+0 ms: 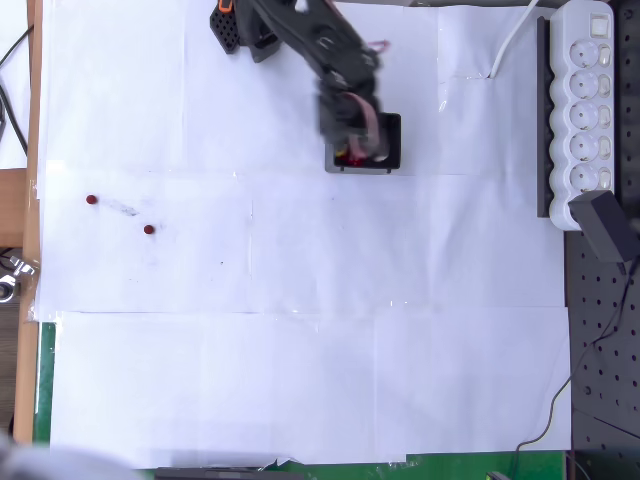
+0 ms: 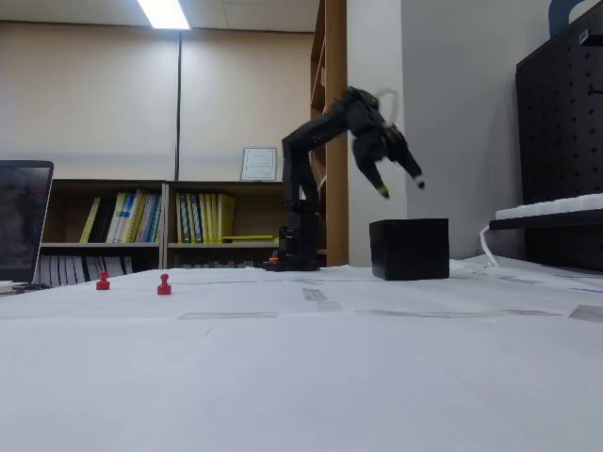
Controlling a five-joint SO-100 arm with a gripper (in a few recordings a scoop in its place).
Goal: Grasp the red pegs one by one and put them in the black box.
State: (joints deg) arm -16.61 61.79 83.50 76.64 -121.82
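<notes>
Two red pegs (image 1: 149,229) left standing on the paper well left of the black box (image 2: 409,249), light, hard, pawn-shaped, best pinched at the narrow neck; gripper (image 2: 401,188) above the box, fingers spread, empty.

Black jointed arm (image 2: 316,141), yellow-tipped gripper (image 2: 400,187)

An office or lab: bookshelves (image 2: 160,221) (full of binders), ceiling strip light (image 2: 164,13), black pegboard (image 2: 558,122).
</notes>
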